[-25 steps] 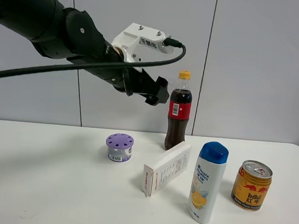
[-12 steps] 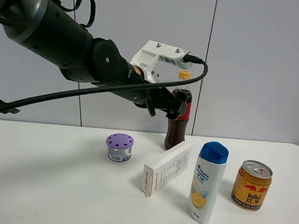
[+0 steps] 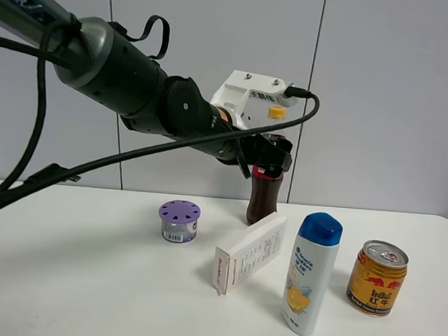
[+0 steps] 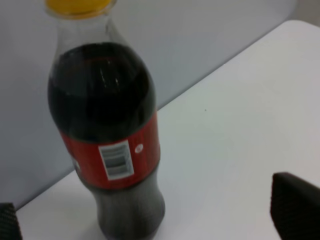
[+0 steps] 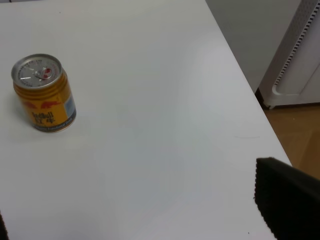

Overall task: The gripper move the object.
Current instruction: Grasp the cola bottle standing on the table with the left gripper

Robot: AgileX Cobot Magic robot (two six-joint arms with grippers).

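Two jaws of left gripper (image 3: 265,159) wide apart (touching nothing), cola bottle (image 4: 107,135) ahead of them.

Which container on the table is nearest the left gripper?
The cola bottle, red label, yellow cap, at the back: the open left gripper is still short of it. The shampoo bottle, gold can and purple-lidded jar stand well clear of it.
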